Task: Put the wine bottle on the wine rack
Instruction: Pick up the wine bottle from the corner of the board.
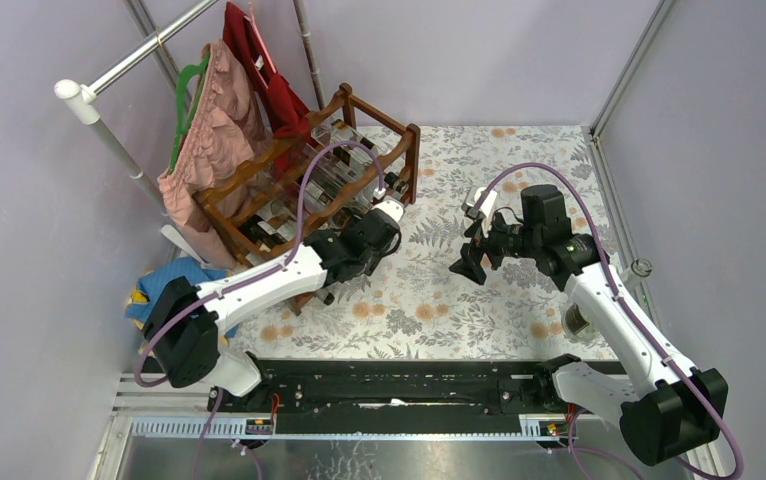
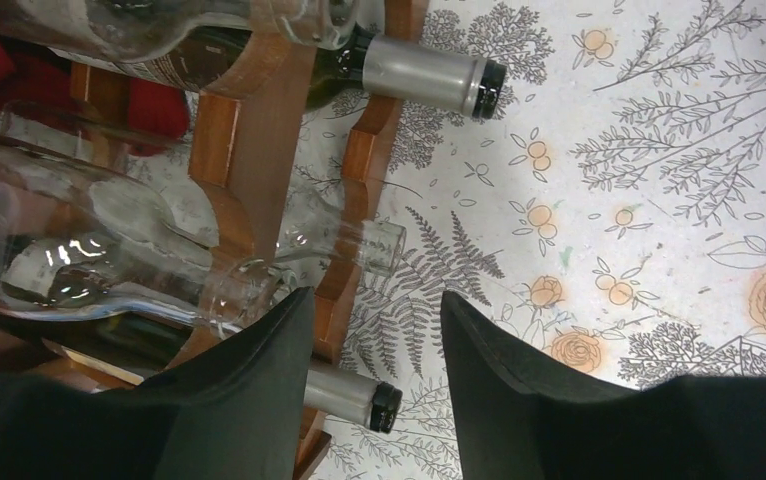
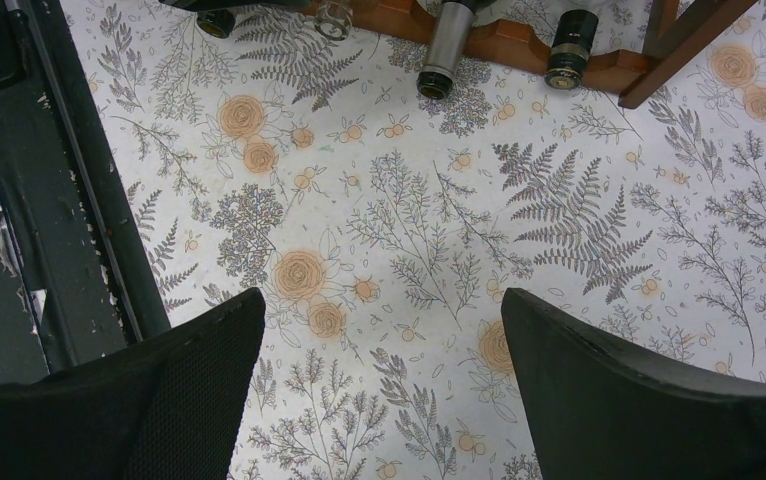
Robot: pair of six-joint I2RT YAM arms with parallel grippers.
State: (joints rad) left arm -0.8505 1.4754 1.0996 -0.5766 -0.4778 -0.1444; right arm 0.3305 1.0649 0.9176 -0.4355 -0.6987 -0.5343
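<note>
Clear glass is the thing to watch. The wine bottle [image 2: 139, 230] lies on its side in the rack [image 2: 244, 150], with its neck resting in a scallop of the front rail and its mouth poking out over the cloth [image 2: 659, 200]. The cradle shape explains the pose: each curved notch keeps a round neck from rolling.

The left gripper [image 2: 377, 300] hovers just in front of that rail. Its jaws are parted with only patterned cloth and a silver-foiled bottle neck showing beyond them, so it grips nothing. One finger sits close beside the bottle's mouth; I cannot tell whether they touch. By my reading the placing is done or nearly so, and the arm needs only to back straight out without nudging the neck.

A dark bottle [image 2: 424, 75] with a silver foil cap fills a neighbouring slot. The rack is smooth reddish-brown wood.

The right gripper [image 3: 381, 300] hangs wide and empty over the floral cloth, well apart from the rack and likely parked out of the way. Its fingers [image 3: 189, 400] are matte black wedges.
</note>
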